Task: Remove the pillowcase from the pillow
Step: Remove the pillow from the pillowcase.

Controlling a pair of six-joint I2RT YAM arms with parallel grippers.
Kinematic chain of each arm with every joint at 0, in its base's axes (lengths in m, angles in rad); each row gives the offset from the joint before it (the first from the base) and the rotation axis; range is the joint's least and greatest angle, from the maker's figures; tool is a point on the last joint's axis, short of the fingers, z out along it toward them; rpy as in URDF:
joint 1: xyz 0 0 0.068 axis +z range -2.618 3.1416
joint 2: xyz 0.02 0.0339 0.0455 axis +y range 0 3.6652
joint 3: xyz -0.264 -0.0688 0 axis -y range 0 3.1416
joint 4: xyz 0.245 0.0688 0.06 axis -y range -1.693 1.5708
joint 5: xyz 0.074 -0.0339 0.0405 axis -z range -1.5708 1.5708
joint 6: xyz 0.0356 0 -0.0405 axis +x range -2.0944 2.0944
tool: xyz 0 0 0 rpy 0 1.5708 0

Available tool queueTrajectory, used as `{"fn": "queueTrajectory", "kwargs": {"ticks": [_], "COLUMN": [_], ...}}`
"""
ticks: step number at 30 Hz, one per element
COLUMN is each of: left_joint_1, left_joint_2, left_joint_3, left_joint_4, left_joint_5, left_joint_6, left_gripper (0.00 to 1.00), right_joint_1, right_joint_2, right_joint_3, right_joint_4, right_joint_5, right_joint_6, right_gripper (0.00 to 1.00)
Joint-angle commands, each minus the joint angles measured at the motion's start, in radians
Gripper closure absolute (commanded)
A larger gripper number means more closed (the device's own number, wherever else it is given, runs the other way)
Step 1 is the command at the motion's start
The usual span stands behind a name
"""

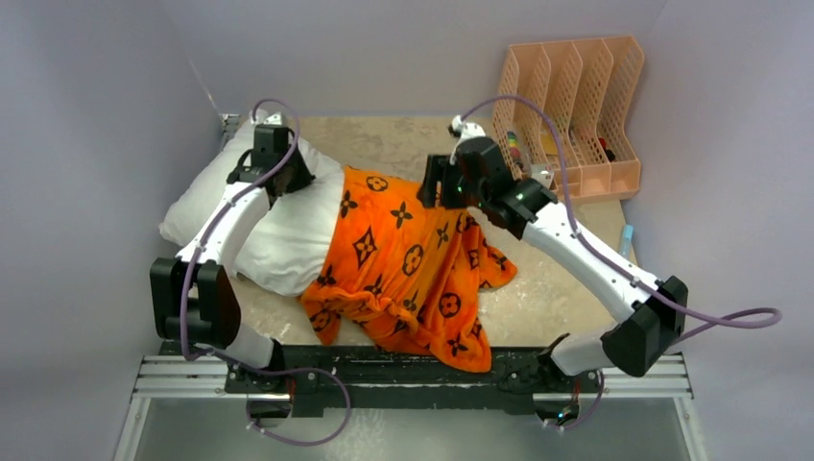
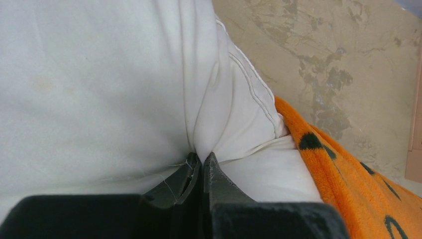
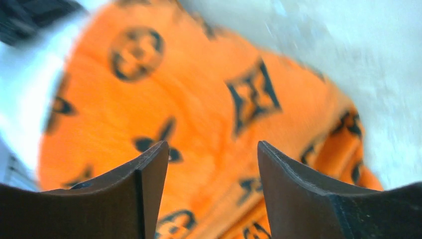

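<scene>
The white pillow [image 1: 288, 226] lies on the left half of the table, its right part inside the orange pillowcase [image 1: 408, 264] with black motifs. My left gripper [image 1: 285, 184] presses on the pillow's far bare end, shut on a pinch of its white fabric [image 2: 209, 134]; the left wrist view shows the pillowcase edge [image 2: 338, 159] just to the right. My right gripper [image 1: 434, 190] hovers above the pillowcase's far edge. In the right wrist view its fingers [image 3: 149, 169] stand open with nothing between them, the orange plush [image 3: 199, 114] blurred below.
A peach file organiser [image 1: 576, 106] with small items stands at the back right, close behind the right arm. Grey walls enclose the table on three sides. A small light-blue object [image 1: 627, 238] lies by the right wall. Bunched pillowcase fabric reaches the front rail [image 1: 461, 360].
</scene>
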Motion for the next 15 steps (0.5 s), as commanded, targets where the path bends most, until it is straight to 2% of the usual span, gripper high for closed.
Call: {"fn": "queueTrajectory", "kwargs": {"ticks": [1,4,7,9,11,13,15], "left_joint_1": [0.017,0.017,0.016,0.016,0.015,0.017,0.017], "left_joint_2": [-0.068,-0.108,-0.157,-0.193,-0.227,-0.251,-0.260], "left_joint_3": [-0.088,-0.140,-0.190,-0.224,-0.250,-0.257,-0.261], "left_joint_4": [-0.132,-0.098,-0.087,-0.079,-0.077,-0.085,-0.103], "left_joint_5": [0.030,0.065,0.075,0.072,0.053,0.021,-0.023], "left_joint_6": [0.043,0.030,0.022,0.012,-0.004,-0.012,-0.019], "left_gripper": [1.00,1.00,1.00,1.00,1.00,1.00,1.00], "right_joint_1": [0.001,0.028,0.097,0.121,0.127,0.123,0.107], "right_joint_2": [0.113,0.349,0.533,0.690,0.794,0.762,0.630], "right_joint_3": [0.242,0.473,0.699,0.894,0.994,0.819,0.551], "right_joint_4": [0.076,-0.009,-0.119,-0.261,-0.375,-0.342,-0.198], "right_joint_5": [-0.162,-0.297,-0.231,-0.240,-0.159,-0.098,-0.006], "right_joint_6": [-0.082,-0.129,-0.167,-0.185,-0.198,-0.160,-0.138], "right_gripper": [0.29,0.23,0.11,0.08,0.15,0.35,0.60]}}
